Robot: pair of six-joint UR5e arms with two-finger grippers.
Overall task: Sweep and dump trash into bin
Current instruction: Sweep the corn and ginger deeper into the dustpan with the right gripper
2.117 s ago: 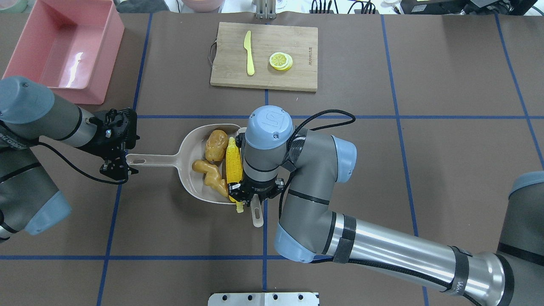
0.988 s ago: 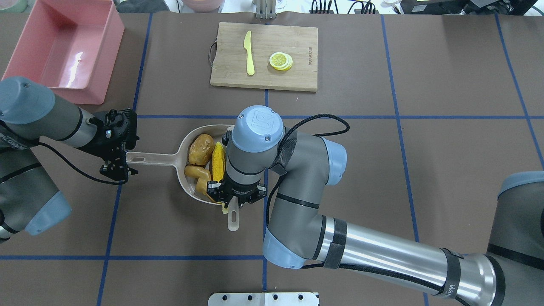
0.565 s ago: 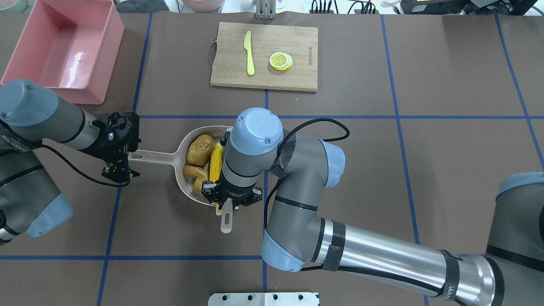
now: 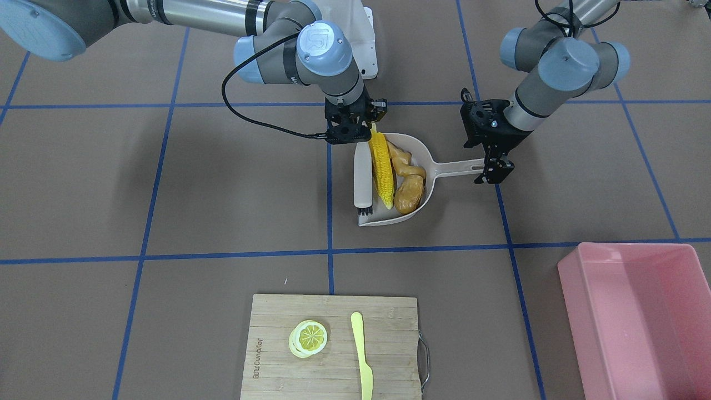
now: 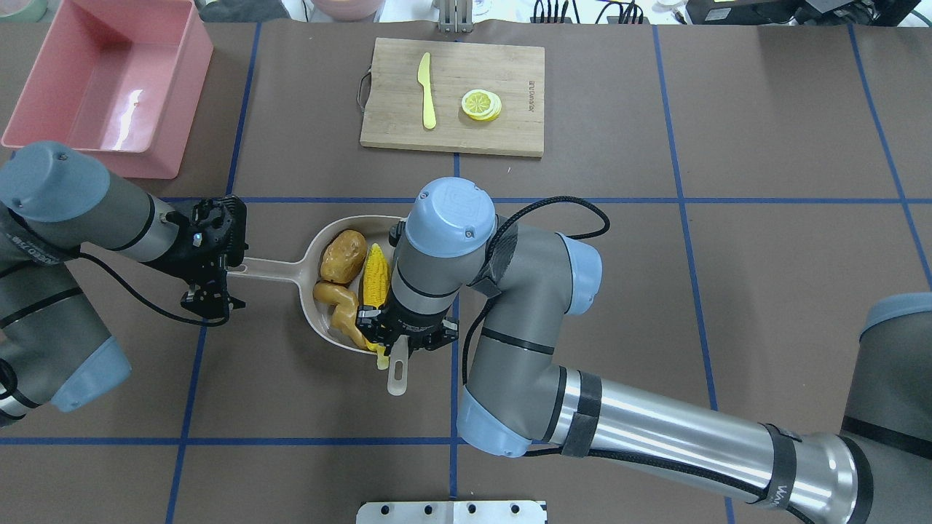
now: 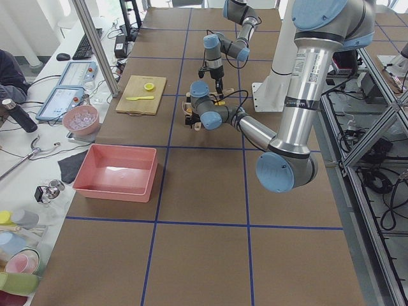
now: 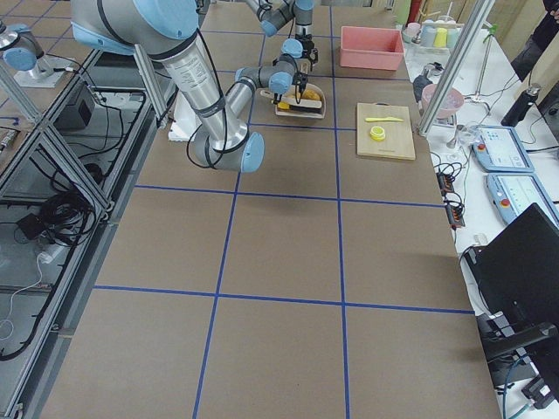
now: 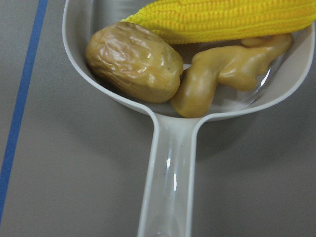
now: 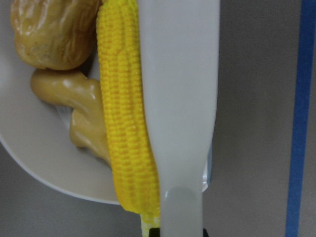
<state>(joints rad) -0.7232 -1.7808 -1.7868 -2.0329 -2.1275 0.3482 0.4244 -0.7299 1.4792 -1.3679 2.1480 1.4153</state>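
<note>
The beige dustpan lies mid-table with all the trash in it: yellow corn cob, tan ginger root and orange-brown potato lump. My right gripper is shut on a white brush, which lies along the corn at the pan's open side. My left gripper looks open at the end of the dustpan's handle. The pink bin stands empty at the far left corner.
A wooden cutting board with a yellow knife and lemon slices lies at the table's far middle. Blue tape lines cross the brown table. A metal plate sits at the near edge.
The right arm pushed the brush and corn leftward, packing the trash deeper into the pan, then eased back slightly. The left gripper barely moved, staying over the handle's end.
</note>
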